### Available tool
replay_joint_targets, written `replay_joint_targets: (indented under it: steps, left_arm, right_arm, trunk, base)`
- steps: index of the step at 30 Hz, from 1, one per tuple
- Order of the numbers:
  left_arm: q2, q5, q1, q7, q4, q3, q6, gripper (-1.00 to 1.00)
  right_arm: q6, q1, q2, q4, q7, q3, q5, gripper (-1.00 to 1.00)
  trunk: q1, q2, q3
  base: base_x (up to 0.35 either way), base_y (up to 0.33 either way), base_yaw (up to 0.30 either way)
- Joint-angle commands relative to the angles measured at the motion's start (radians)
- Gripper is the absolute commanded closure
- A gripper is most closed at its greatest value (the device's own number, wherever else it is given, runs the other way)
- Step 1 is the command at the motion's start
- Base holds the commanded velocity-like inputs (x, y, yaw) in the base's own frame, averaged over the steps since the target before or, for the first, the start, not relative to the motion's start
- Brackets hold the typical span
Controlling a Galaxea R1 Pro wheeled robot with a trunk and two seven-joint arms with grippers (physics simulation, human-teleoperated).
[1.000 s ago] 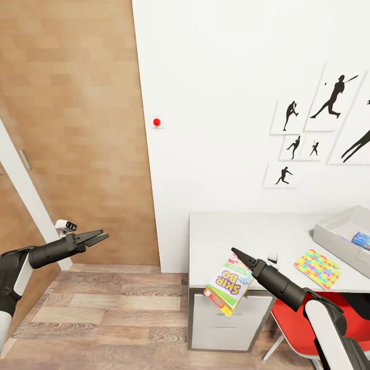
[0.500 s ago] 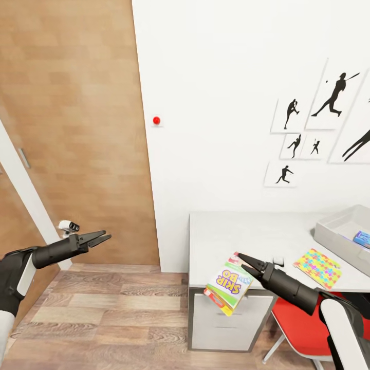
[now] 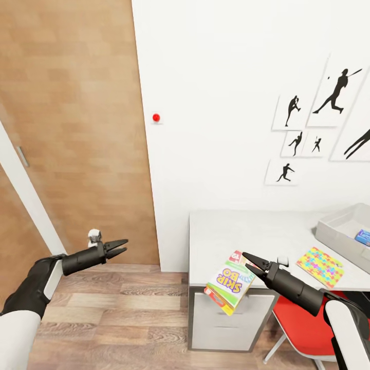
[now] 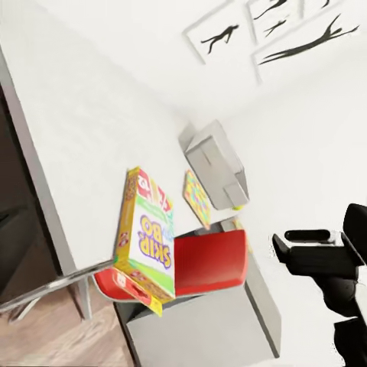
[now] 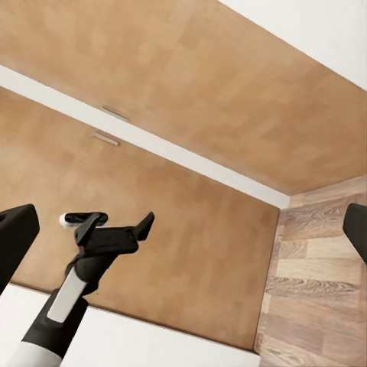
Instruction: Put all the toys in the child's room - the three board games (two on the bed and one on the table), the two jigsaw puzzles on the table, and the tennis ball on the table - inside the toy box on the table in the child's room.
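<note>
Right gripper [image 3: 247, 258] is empty above a board game at the pale grey counter's [image 3: 241, 231] front edge.

Head view: its fingers are open and clear of the green-edged flat "Skip-Bo" game box [image 3: 229, 281], hanging tilted off that edge; on the counter lie a multicoloured jigsaw slab [image 3: 319, 266] and the light grey toy box [image 3: 343, 234]. The left gripper [image 3: 121, 247] is well clear of the counter, fingers slightly apart.
Left wrist view: the game box [image 4: 144, 235] stands before a red chair [image 4: 206, 262].

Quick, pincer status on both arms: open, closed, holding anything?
Left pincer: open, holding nothing, out over the floor.
Right pincer: open, holding nothing, near the Skip-Bo board game at the table edge.
</note>
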Motion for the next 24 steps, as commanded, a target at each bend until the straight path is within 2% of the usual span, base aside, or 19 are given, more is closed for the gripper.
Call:
replay_joint_targets:
  steps: [1,5,9,16,21,24]
  left_arm:
    - [-0.006,0.003,-0.001,0.009,0.006,0.000,0.008,-1.00]
    - [-0.042,0.001,-0.002,0.074,0.079,-0.002,0.003,-1.00]
    - [-0.057,0.003,-0.004,0.143,0.171,-0.002,-0.026,-1.00]
    - [-0.079,0.001,-0.005,0.171,0.227,-0.002,-0.063,-1.00]
    - [-0.086,0.001,-0.005,0.175,0.234,-0.002,-0.068,-1.00]
    - [-0.100,0.000,-0.005,0.176,0.236,-0.002,-0.069,-1.00]
  right_arm:
    - [0.004,-0.001,0.000,0.000,0.008,-0.002,0.007,-1.00]
    - [0.004,-0.001,0.000,0.000,0.008,-0.002,0.007,-1.00]
    - [0.004,-0.001,0.001,0.000,0.008,-0.002,0.007,-1.00]
    - [0.004,-0.001,0.000,0.000,0.008,-0.003,0.007,-1.00]
    - [0.004,-0.001,0.000,0.001,0.008,-0.004,0.007,-1.00]
    - [0.004,-0.001,0.000,0.001,0.008,-0.005,0.007,-1.00]
  trunk:
    - [0.004,-0.008,-0.005]
    - [0.019,-0.036,-0.017]
    - [0.035,-0.064,-0.030]
    - [0.062,-0.113,-0.052]
    - [0.081,-0.148,-0.067]
    - [0.092,-0.169,-0.077]
  base:
    - [0.000,0.000,0.000]
    - [0.000,0.000,0.000]
    - [0.000,0.000,0.000]
    - [0.000,0.000,0.000]
    - [0.000,0.000,0.000]
    - [0.000,0.000,0.000]
